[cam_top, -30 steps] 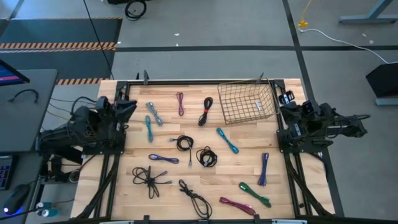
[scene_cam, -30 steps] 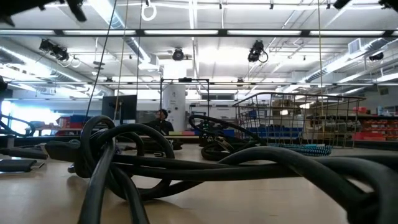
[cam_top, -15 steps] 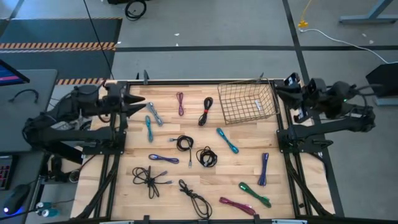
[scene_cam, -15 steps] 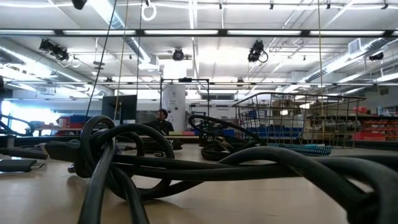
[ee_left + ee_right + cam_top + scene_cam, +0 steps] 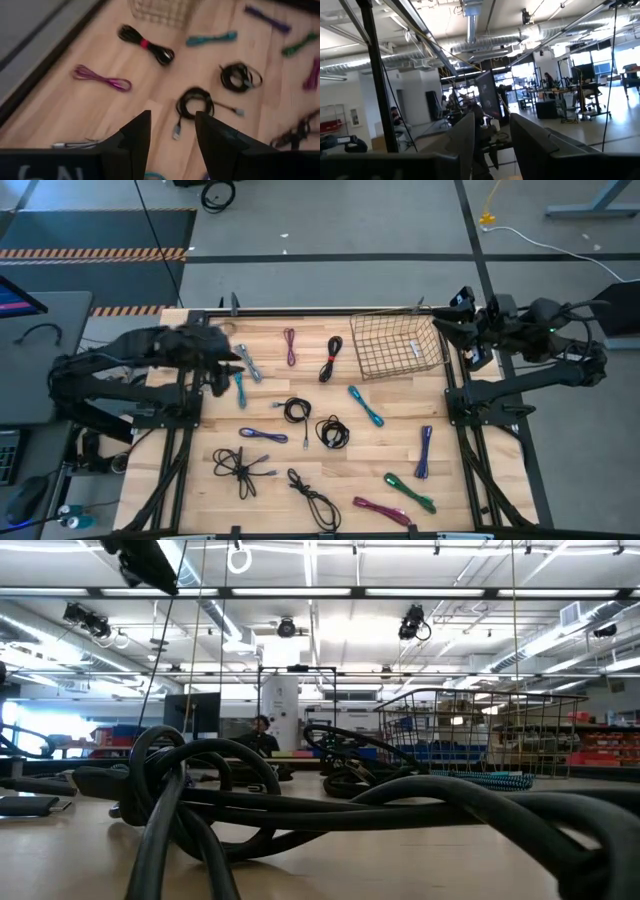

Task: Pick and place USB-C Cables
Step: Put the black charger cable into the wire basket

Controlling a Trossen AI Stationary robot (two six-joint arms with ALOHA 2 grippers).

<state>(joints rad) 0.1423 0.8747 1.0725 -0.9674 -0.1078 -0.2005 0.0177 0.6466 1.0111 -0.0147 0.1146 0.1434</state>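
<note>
Pale wooden counter [image 5: 400, 430] carries short cable bundles scattered across it, none yet in the wire basket [image 5: 397, 345]. Left gripper [image 5: 172, 131], jaws apart and empty, hangs over the counter's left edge, just beside the silver-blue cable [image 5: 248, 363] and teal cable [image 5: 240, 386]; both run roughly front-to-back. Right gripper [image 5: 491, 131], jaws apart and empty, points off the counter beside the basket. Left arm judged nearer.

A large open robotics lab or workshop — bare ceiling ducts [image 5: 470, 20], pipes and strip lights [image 5: 300, 592] overhead, shelving and workstations with people seated far off. Hazard-striped tape [image 5: 95, 253] marks the grey floor around the framed wooden tabletop [image 5: 300, 380] — two robot arms mounted at its sides.
</note>
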